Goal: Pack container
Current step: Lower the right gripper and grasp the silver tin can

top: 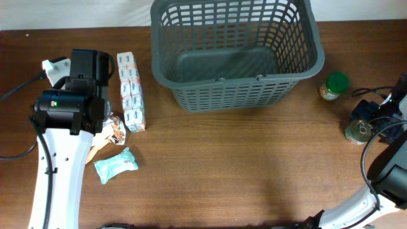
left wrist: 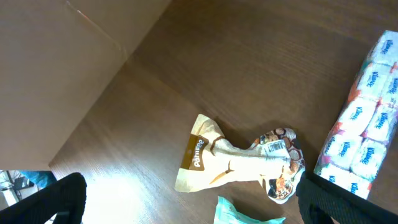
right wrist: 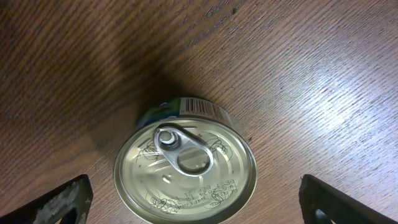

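The dark grey basket (top: 229,95) stands empty at the back middle of the table. My left gripper (left wrist: 193,208) is open above a crumpled beige snack pouch (left wrist: 236,163) and a teal packet (left wrist: 239,214). Neither finger touches them. In the overhead view the left arm (top: 67,111) covers part of the pouch (top: 116,130). My right gripper (right wrist: 200,208) is open, with a finger on each side of a pull-tab tin can (right wrist: 186,168) and gaps at both sides. The can (top: 358,130) stands at the right edge of the table.
A multipack of tissue packets (top: 131,92) lies left of the basket and shows in the left wrist view (left wrist: 364,140). The teal packet (top: 116,164) lies in front of it. A green-lidded jar (top: 334,86) stands right of the basket. Cables (top: 375,95) run by the right arm.
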Available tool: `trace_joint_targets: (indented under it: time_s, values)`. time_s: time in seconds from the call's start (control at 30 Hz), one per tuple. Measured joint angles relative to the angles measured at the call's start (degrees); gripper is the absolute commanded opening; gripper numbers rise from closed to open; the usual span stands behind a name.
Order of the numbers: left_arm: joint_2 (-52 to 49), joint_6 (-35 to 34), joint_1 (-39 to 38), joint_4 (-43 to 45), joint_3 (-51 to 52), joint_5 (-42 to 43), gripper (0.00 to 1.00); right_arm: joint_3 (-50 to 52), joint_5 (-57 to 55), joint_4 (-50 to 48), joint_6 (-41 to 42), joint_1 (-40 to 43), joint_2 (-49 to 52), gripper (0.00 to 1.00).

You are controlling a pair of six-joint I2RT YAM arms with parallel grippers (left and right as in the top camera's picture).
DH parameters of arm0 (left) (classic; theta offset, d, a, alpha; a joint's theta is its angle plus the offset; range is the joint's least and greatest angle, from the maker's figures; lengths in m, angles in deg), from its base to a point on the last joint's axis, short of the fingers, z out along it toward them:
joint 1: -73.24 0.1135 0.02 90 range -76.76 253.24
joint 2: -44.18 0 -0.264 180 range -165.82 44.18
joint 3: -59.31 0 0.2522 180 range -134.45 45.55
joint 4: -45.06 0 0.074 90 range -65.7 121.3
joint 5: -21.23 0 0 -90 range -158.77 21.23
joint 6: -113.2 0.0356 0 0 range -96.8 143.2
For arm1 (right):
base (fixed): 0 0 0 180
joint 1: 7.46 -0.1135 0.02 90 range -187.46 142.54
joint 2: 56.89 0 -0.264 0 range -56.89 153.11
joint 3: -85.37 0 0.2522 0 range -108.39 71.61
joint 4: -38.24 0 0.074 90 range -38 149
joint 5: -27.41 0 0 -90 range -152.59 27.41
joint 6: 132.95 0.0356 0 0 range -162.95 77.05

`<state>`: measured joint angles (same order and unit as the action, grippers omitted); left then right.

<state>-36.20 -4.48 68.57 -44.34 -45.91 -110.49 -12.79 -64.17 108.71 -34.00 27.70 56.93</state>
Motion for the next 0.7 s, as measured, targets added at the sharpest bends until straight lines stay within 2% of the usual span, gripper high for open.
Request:
trace_joint_targets:
  time_s: [0.47, 0.7]
  values:
    - [0.0, 0.0, 0.0, 0.0, 0.0, 0.0, 1.00, 0.0, 0.0, 0.2, 0.0, 0.0, 0.2, 0.99]
    - [0.0, 0.0, 0.0, 0.0, 0.0, 0.0, 1.00, 3.3, 0.0, -1.6, 0.0, 0.0, 0.3, 0.99]
